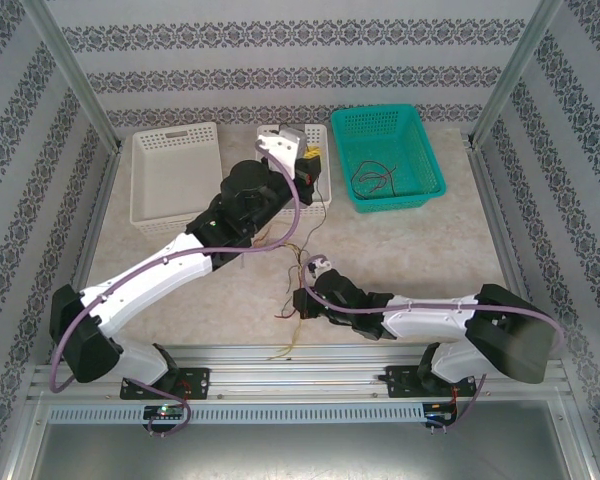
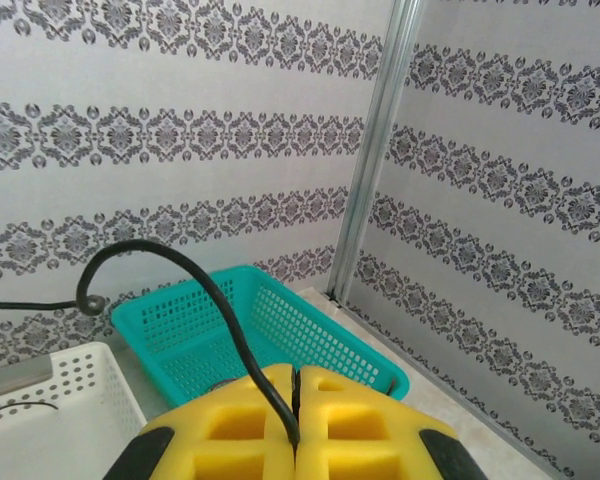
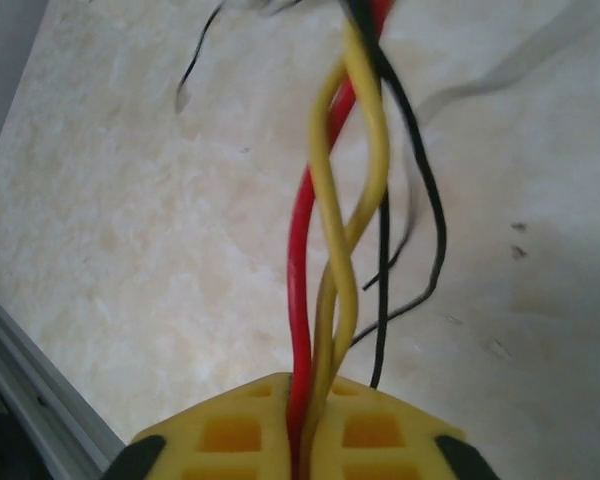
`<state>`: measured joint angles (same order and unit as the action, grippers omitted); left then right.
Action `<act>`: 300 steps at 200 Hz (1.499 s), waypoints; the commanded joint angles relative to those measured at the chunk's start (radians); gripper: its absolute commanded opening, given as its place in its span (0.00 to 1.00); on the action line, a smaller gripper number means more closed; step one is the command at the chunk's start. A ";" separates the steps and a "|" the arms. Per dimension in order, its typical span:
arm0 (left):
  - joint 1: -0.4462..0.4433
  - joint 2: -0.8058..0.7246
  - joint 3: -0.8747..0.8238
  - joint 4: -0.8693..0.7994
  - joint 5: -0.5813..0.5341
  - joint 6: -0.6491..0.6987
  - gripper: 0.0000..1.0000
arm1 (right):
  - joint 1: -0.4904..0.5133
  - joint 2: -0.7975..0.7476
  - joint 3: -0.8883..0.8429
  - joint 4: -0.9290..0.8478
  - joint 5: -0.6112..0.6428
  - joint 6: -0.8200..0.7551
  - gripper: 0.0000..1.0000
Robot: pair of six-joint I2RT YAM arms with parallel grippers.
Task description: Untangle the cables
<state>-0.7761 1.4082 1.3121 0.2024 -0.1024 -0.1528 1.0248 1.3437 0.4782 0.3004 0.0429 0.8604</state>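
A twisted bundle of red (image 3: 298, 280), yellow (image 3: 345, 230) and black (image 3: 383, 260) cables rises from my right gripper (image 3: 315, 385), which is shut on the red and yellow strands. From above, that gripper (image 1: 302, 300) sits low over the table's middle, with the thin cables (image 1: 298, 272) trailing around it. My left gripper (image 2: 297, 378) is shut on a single black cable (image 2: 195, 275) that arcs up and away to the left. It hangs raised at the back (image 1: 315, 165), over a white basket. More loose cables (image 1: 373, 180) lie in the green basket.
The green basket (image 1: 388, 155) stands at the back right, also ahead of the left gripper (image 2: 280, 330). A large white basket (image 1: 175, 175) sits back left and a smaller one (image 1: 320, 135) beside it. Metal frame posts (image 2: 375, 150) and patterned walls close the sides.
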 commanded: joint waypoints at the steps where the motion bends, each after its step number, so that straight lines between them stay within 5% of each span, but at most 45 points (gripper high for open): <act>1: 0.035 -0.082 -0.018 -0.046 -0.022 0.070 0.00 | -0.018 -0.108 -0.022 -0.097 0.080 -0.026 0.00; 64: 0.267 -0.266 -0.088 -0.261 -0.018 0.133 0.00 | -0.289 -0.520 -0.172 -0.386 -0.023 -0.105 0.00; 121: 0.338 -0.339 -0.115 -0.285 -0.145 0.111 0.00 | -0.640 -0.707 -0.172 -0.623 -0.208 -0.147 0.00; 181: 0.415 -0.416 -0.080 -0.334 -0.243 0.114 0.00 | -0.971 -0.659 -0.186 -0.670 -0.389 -0.183 0.00; 300: 0.445 -0.525 -0.030 -0.346 -0.432 0.257 0.00 | -1.196 -0.568 -0.141 -0.684 -0.297 -0.208 0.00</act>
<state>-0.3630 0.9207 1.2064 -0.2016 -0.3988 0.0372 -0.1184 0.7414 0.3317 -0.3264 -0.3466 0.6468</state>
